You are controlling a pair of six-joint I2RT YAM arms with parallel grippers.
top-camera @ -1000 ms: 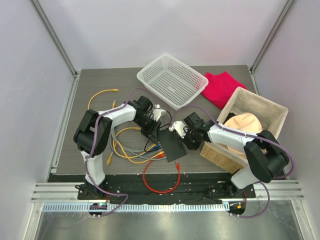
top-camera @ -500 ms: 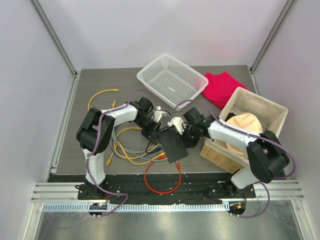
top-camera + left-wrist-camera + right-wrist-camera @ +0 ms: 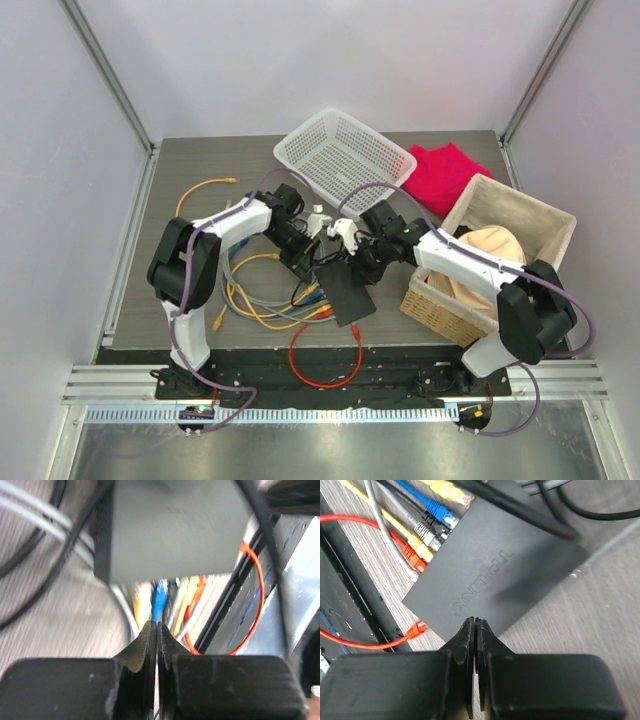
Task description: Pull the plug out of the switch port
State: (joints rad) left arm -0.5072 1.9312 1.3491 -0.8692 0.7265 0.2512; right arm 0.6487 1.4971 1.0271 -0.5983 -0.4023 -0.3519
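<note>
The switch [image 3: 346,292] is a flat matte-black box on the table near the front edge. It also shows in the right wrist view [image 3: 505,555] and the left wrist view [image 3: 170,525]. Several plugs sit in its ports along one edge: blue [image 3: 440,511], grey [image 3: 426,531], yellow [image 3: 449,490] and orange [image 3: 411,555]. My left gripper [image 3: 308,264] [image 3: 157,626] is shut and empty, just off the switch's far-left corner. My right gripper [image 3: 352,262] [image 3: 475,622] is shut and empty, over the switch's right edge.
A loose red cable [image 3: 325,360] loops over the front edge; its free plug [image 3: 418,628] lies beside the switch. Yellow and grey cables [image 3: 250,295] tangle to the left. A white mesh basket [image 3: 345,160], a red cloth [image 3: 440,175] and a wicker box [image 3: 500,255] stand behind and right.
My right gripper has moved back and to the left, still at the switch's right side. My left gripper has shifted slightly. The switch has stayed in place.
</note>
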